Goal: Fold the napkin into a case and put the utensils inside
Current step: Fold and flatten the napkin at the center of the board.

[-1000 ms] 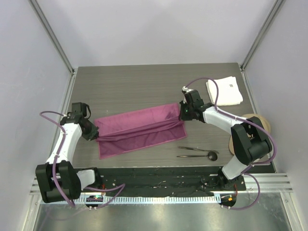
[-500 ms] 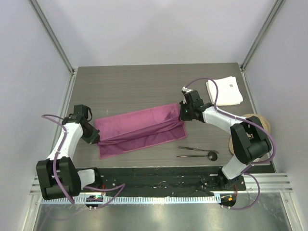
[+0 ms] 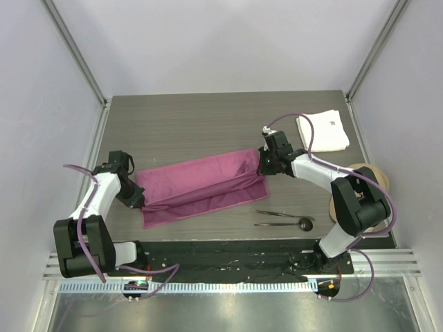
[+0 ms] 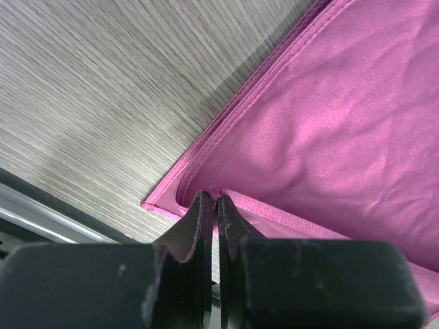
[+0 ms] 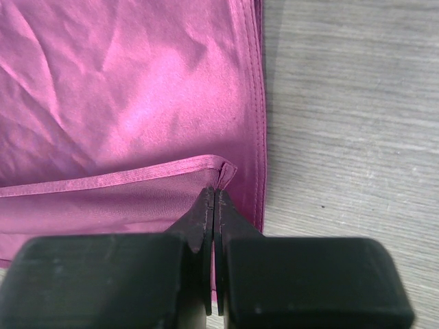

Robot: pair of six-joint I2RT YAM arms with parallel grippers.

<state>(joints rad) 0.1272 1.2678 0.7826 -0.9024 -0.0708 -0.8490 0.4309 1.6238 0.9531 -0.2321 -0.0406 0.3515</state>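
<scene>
The magenta napkin point(image 3: 201, 185) lies across the middle of the table, its far half lifted and doubled over the near half. My left gripper point(image 3: 140, 199) is shut on its left corner; the left wrist view shows the hem pinched at the left gripper's tips point(image 4: 217, 199), with the napkin point(image 4: 329, 116) spreading beyond. At the right end, my right gripper point(image 3: 263, 166) is shut on the other corner, the folded hem caught at the right gripper's tips point(image 5: 216, 192) over the napkin point(image 5: 137, 89). The utensils point(image 3: 280, 218), two thin dark pieces, one a spoon with a round head point(image 3: 304, 223), lie in front of the napkin's right end.
A folded white cloth point(image 3: 323, 131) sits at the back right corner. A tan round object point(image 3: 377, 176) is partly hidden behind the right arm. A black rail point(image 3: 228, 252) runs along the near edge, and light walls enclose the table.
My left gripper has shifted slightly toward the near edge with its corner of the napkin. The right gripper has hardly moved.
</scene>
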